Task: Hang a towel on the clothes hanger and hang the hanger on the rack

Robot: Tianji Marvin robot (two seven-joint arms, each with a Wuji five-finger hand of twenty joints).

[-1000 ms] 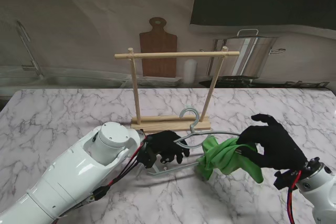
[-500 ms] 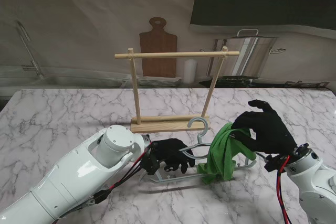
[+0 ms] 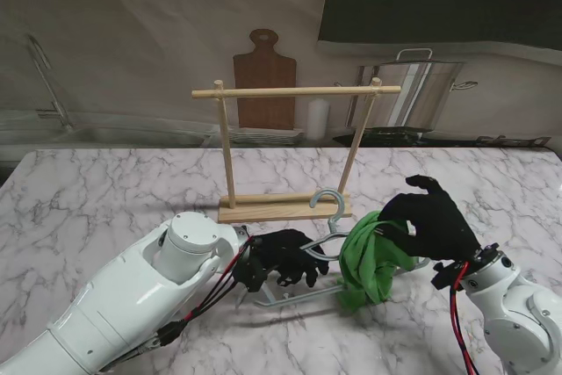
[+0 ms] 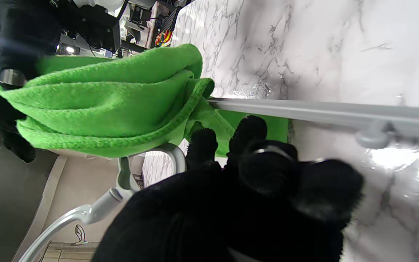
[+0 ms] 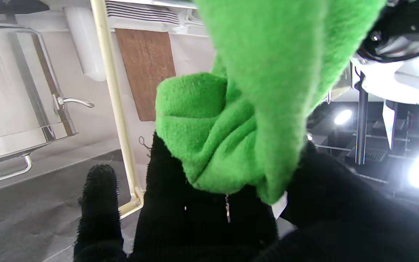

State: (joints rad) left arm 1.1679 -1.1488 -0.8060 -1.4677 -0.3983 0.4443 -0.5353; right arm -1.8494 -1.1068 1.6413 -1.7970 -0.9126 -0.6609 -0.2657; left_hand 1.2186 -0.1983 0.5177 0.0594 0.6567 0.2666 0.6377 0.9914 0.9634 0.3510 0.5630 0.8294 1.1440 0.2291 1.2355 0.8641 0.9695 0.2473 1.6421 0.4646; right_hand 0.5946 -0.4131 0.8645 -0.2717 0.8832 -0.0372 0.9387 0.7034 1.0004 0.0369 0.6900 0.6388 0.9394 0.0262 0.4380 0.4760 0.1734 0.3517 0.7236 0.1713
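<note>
From my seat: one wooden rack (image 3: pixel 290 151) stands just past both sets of fingers, with one cutting board (image 3: pixel 263 76) and one steel pot (image 3: pixel 420 92) behind it. My left hand (image 3: pixel 288 257) is clenched around the single grey hanger (image 3: pixel 327 243); my right hand (image 3: pixel 432 224) pinches the one green towel (image 3: pixel 369 256), bunched over the hanger's bar

The towel (image 3: pixel 371 256) is bright green, plain, with a nubby pile. The clothes hanger (image 3: pixel 327 217) is pale grey. Both hands, the left hand (image 3: pixel 288 256) and the right hand (image 3: pixel 430 221), wear black gloves with fuzzy black fingers (image 4: pixel 247 131). The bench (image 3: pixel 105 191) is white marble with grey veins. The rack (image 3: pixel 290 147) is light, unpainted wood. Behind the rack, the cutting board (image 3: pixel 263 81) is reddish brown and the pot (image 3: pixel 421 94) shiny steel. The arms are glossy white.
</note>
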